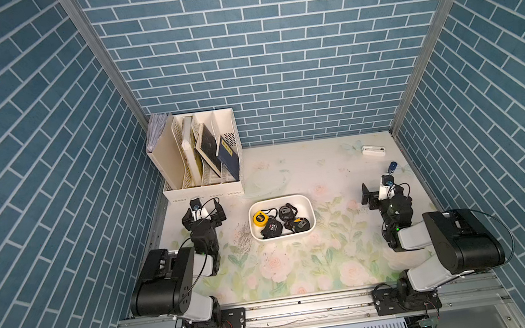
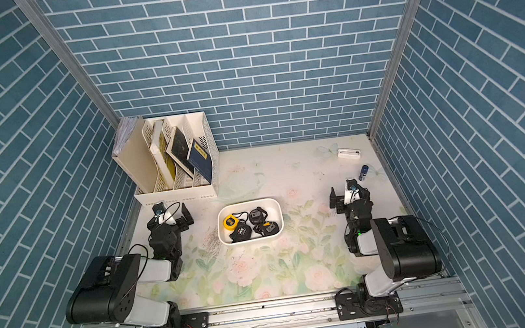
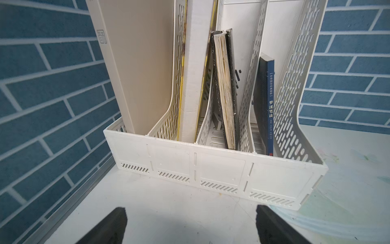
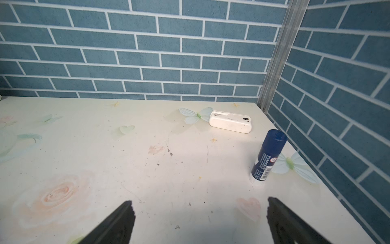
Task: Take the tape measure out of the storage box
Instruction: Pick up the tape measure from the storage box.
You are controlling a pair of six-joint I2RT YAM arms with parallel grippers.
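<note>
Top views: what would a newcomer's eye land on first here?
The white storage box in the middle of the table, holding one yellow tape measure beside three mostly black ones. Next, the tall cream file organizer with books in the far corner on the left arm's side. The left pincer and right pincer are open and empty, either side of the box.

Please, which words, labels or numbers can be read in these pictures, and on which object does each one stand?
"梦溪笔谈": spine of the blue book in the file organizer.
"中华国学经典精粹": same spine, nearer its upper end.
Too small or blurred to read: the print on the glue stick, the white oblong device and the black tape measure.
</note>
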